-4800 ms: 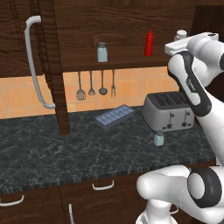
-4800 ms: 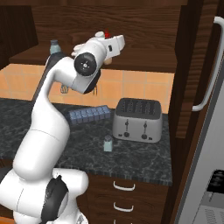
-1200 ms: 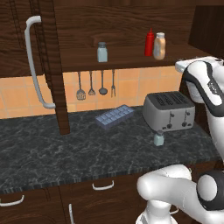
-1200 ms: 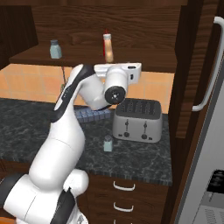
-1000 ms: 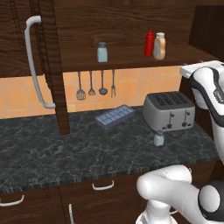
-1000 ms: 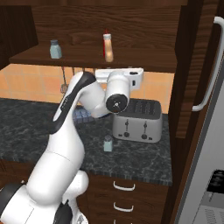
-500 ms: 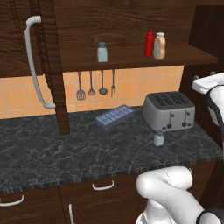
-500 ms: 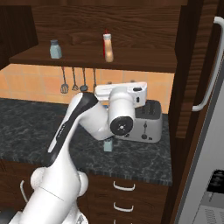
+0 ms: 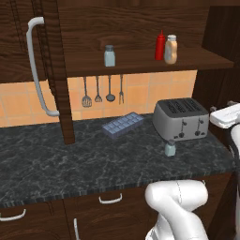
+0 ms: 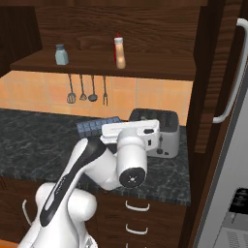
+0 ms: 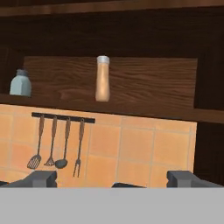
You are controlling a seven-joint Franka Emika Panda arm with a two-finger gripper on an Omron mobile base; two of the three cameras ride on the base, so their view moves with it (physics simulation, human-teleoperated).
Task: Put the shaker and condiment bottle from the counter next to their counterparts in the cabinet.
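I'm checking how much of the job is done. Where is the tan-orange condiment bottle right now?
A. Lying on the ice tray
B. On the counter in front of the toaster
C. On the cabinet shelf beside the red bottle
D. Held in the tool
C: the condiment bottle stands upright on the cabinet shelf right beside the red bottle, while one shaker is on the counter.

Counter (image 9: 56, 164) – shaker (image 9: 170, 148), toaster (image 9: 182, 118), ice tray (image 9: 123, 125); cabinet (image 9: 140, 61) shelf – condiment bottle (image 9: 171, 49).
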